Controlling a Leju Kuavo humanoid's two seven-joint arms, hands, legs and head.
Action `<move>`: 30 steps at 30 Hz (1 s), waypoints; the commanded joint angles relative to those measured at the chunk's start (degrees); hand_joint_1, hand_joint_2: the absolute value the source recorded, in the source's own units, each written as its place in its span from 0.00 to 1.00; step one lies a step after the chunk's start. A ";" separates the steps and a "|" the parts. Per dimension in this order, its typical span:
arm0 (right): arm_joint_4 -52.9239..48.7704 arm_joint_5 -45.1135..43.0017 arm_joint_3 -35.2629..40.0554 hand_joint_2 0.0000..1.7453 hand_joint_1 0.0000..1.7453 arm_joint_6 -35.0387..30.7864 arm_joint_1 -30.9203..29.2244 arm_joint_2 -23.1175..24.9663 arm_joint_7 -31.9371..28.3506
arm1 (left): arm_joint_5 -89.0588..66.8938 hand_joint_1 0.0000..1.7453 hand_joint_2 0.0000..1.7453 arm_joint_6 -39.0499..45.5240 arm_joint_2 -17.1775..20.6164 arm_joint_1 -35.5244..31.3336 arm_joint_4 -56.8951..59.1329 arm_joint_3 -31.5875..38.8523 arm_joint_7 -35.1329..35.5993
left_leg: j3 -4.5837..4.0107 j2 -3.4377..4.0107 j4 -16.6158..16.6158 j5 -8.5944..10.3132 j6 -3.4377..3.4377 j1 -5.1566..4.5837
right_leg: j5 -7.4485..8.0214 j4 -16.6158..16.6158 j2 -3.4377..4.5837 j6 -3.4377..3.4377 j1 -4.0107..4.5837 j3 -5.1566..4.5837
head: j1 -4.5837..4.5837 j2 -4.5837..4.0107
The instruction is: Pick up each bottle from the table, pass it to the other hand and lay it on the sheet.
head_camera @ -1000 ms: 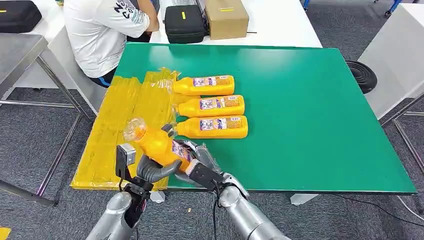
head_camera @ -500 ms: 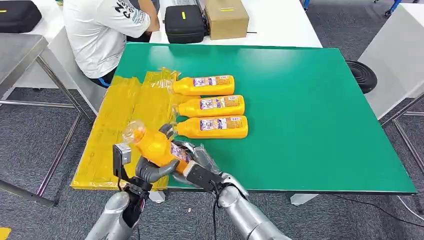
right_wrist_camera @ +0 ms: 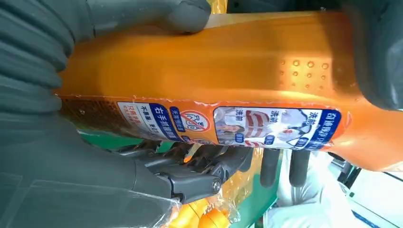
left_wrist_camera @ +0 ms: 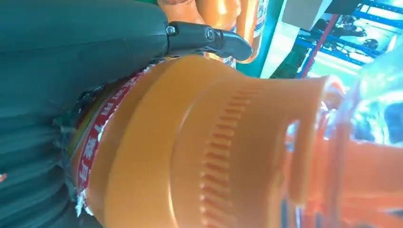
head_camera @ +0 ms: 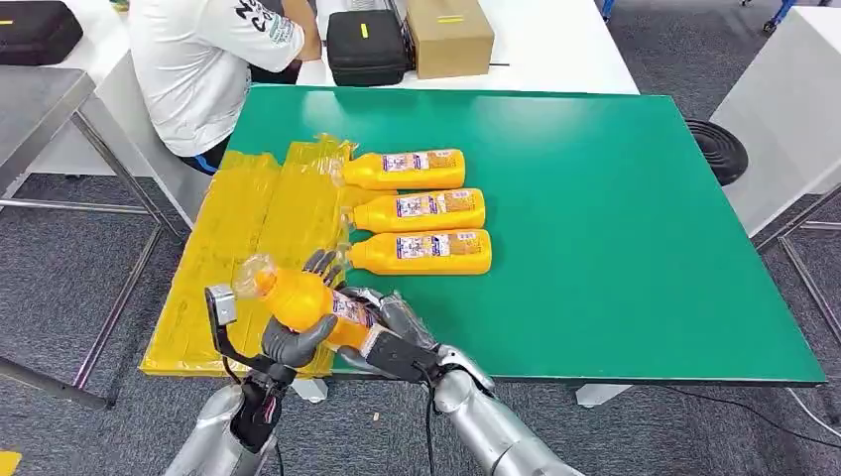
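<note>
While held over near table edge, orange bottle (head_camera: pixel 302 297) gripped by right hand, left hand open around it, clear cap end toward sheet side.

Head view:
- Left hand (head_camera: pixel 291 340): open under bottle, fingers stretched past its far side, thumb across body.
- Right hand (head_camera: pixel 382 332): clasps bottle's base end, fingers round labelled part.
- Held bottle: tilted, above front edge of yellow sheet (head_camera: pixel 238 248), not touching it as far as visible.
- 3 more orange bottles lying flat on green table (head_camera: pixel 615 218), caps on sheet edge, bodies on green: far bottle (head_camera: pixel 407 170), middle bottle (head_camera: pixel 421 210), near bottle (head_camera: pixel 424 252). Side by side, parallel, just apart.
- Sheet: crinkled, hangs over table's left side.
- Bkgd: seated person in white shirt (head_camera: pixel 203 69), black case (head_camera: pixel 367 47), cardboard box (head_camera: pixel 448 35) on white table behind.

Left wrist view:
- Bottle shoulder and ribbed neck up close, clear cap blurred; dark finger stretched out alongside body, label edge under palm.

Right wrist view:
- Thumb (right_wrist_camera: pixel 157 14) pressed on bottle's upper side, dark fingers below label; grip closed on bottle. Left hand's grey part overlaps far end.
</note>
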 commanded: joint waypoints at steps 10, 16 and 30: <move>3.88 1.72 2.00 1.00 1.00 1.13 -0.72 -0.74 1.15 | -1.61 1.00 1.00 3.02 -0.61 -2.24 -1.31 -0.74 -2.65 | 0.28 -0.11 0.01 -0.13 0.00 0.05 | -0.16 -0.03 -0.19 -0.14 0.08 0.35 | 0.00 0.00; 3.80 1.88 1.96 1.00 1.00 1.17 -0.60 -0.72 1.17 | -1.71 1.00 1.00 3.70 -0.79 -1.94 -2.02 -0.26 -3.23 | 0.37 -0.09 0.01 -0.17 -0.01 0.05 | -0.19 -0.04 -0.18 -0.15 0.09 0.44 | 0.00 0.00; 2.90 1.81 1.35 1.00 0.00 0.95 -0.25 -0.41 1.20 | -2.32 1.00 1.00 5.91 -0.81 -1.29 -4.02 0.87 -4.75 | 0.35 -0.11 0.01 -0.16 -0.01 0.06 | -0.19 -0.03 -0.20 -0.15 0.10 0.42 | 0.00 0.00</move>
